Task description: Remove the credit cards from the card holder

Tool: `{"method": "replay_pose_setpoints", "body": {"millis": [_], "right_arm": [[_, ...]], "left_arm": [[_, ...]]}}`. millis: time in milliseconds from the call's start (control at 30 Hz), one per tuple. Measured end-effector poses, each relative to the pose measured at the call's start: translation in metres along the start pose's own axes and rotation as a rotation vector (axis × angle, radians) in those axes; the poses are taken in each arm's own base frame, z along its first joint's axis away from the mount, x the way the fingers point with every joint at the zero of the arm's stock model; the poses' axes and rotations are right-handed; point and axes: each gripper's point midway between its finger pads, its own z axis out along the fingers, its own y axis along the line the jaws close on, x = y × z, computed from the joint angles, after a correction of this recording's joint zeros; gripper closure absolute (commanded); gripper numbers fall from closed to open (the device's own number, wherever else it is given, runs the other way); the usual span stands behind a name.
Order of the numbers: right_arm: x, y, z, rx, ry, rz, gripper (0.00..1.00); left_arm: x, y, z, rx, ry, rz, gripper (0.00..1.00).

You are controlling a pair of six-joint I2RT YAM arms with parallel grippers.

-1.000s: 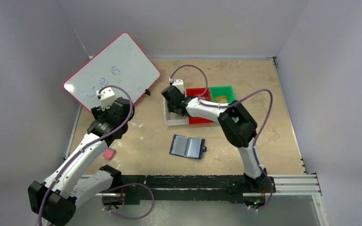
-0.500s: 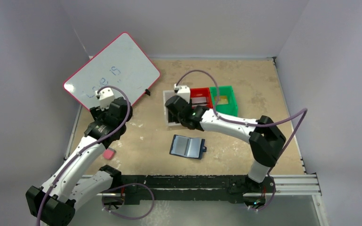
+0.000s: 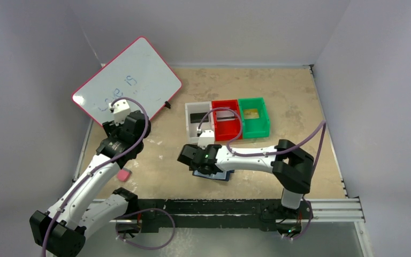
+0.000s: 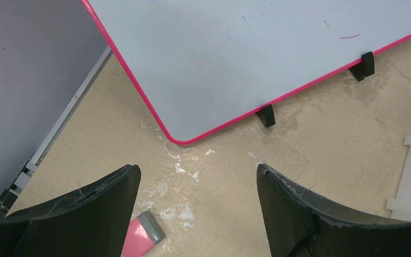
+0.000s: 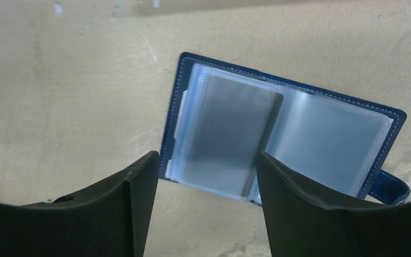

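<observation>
Nearest the arm bases, the holder (image 5: pixel 283 136) lay open and flat on the tan worktop (image 3: pixel 278 91), just ahead of the middle of the near edge. It was dark navy outside with pale stitching along the rim, light blue clear pockets inside, and a small navy tab (image 5: pixel 390 187) jutting from one short edge. In the right wrist view a grey card (image 5: pixel 230 136) sat in the pocket on the left half; the other half showed only a cloudy sleeve, and whether it held anything could not be told.

The right pincer (image 5: pixel 203 176) hung directly over the holder with its jaws spread and nothing between them, the fingers (image 5: pixel 139 187) straddling the near edge of the card pocket. In the top view it covered most of the holder (image 3: pixel 222 175).

To the left, a pink eraser (image 3: pixel 123 174) lay beside the left arm. The left pincer (image 4: pixel 198 182) hovered released and empty over bare worktop, facing the whiteboard (image 3: pixel 126 80).

Farther back stood three bins in a row, touching side by side. The white bin (image 3: pixel 188 120) held a black card (image 3: pixel 198 116). The red bin (image 3: pixel 234 130) held a pale card (image 3: pixel 225 114), partly crossed by a cable. The green bin (image 3: pixel 265 115) held a gold card (image 3: pixel 252 113).

Beyond them, at the far left, the pink-rimmed whiteboard leaned tilted on small black feet, with faint blue writing on it.
</observation>
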Motion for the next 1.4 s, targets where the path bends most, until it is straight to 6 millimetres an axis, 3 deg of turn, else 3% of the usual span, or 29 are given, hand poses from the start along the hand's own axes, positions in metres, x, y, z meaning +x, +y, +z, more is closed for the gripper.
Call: {"method": "replay_pose_setpoints", "body": {"millis": [167,567,1033,1300,1400], "right_arm": [[0.015,-0.008,0.014,0.058,0.028,-0.01,0.34],[0.028,-0.012,0.019,0.057,0.059,0.006,0.42],[0.027,-0.005,0.02,0.005,0.033,0.047,0.76],[0.027,-0.011,0.016,-0.031,0.024,0.069,0.77],[0.026,-0.015,0.012,-0.036,0.021,0.085,0.73]], "left_arm": [[0.002,-0.001,0.001,-0.003,0.006,0.007,0.21],[0.005,-0.001,0.004,-0.016,0.016,0.024,0.22],[0.007,-0.001,0.006,-0.023,0.025,0.036,0.23],[0.01,-0.003,0.008,-0.028,0.035,0.049,0.23],[0.011,-0.003,0.008,-0.029,0.038,0.052,0.24]]}}
